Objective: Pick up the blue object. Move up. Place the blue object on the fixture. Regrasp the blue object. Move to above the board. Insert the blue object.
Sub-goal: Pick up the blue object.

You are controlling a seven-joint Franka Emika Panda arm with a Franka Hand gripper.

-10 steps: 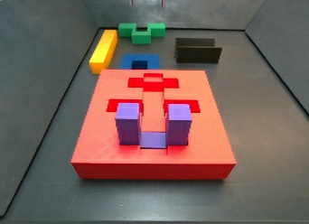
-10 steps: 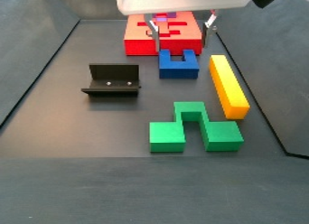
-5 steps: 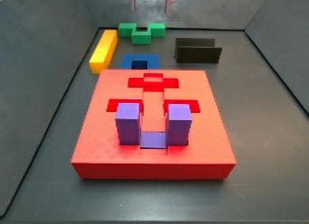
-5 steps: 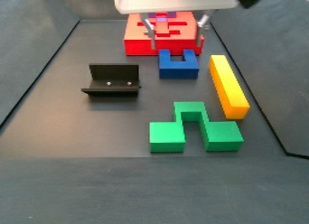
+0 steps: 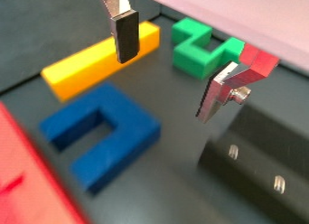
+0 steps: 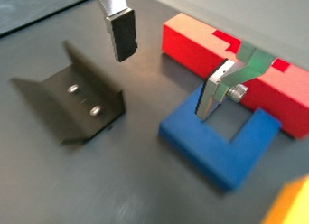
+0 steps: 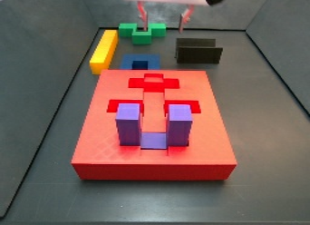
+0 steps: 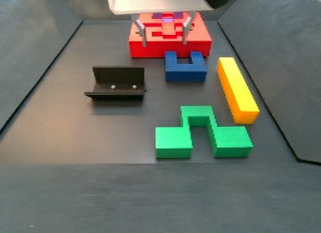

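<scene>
The blue object (image 7: 141, 63) is a dark-blue U-shaped block lying flat on the floor between the red board (image 7: 194, 147) and the yellow bar. It also shows in a side view (image 8: 187, 66) and in both wrist views (image 5: 103, 137) (image 6: 223, 142). My gripper (image 7: 165, 24) (image 8: 163, 41) hangs open and empty above the floor, close over the blue object and toward the fixture. In the wrist views (image 5: 167, 86) (image 6: 163, 85) nothing is between its fingers (image 5: 125, 33) (image 6: 121, 33). The black fixture (image 7: 198, 52) (image 8: 115, 84) (image 6: 72, 101) (image 5: 259, 160) stands empty beside the blue object.
A purple U-shaped block (image 7: 151, 124) stands in the board. A yellow bar (image 7: 104, 49) (image 8: 237, 86) (image 5: 97, 63) lies along one wall. A green notched block (image 7: 148, 31) (image 8: 201, 132) (image 5: 200, 47) sits beyond it. Dark walls ring the floor.
My gripper has come lower and further into one side view, shifting toward the fixture side of the blue object. The pieces have not moved.
</scene>
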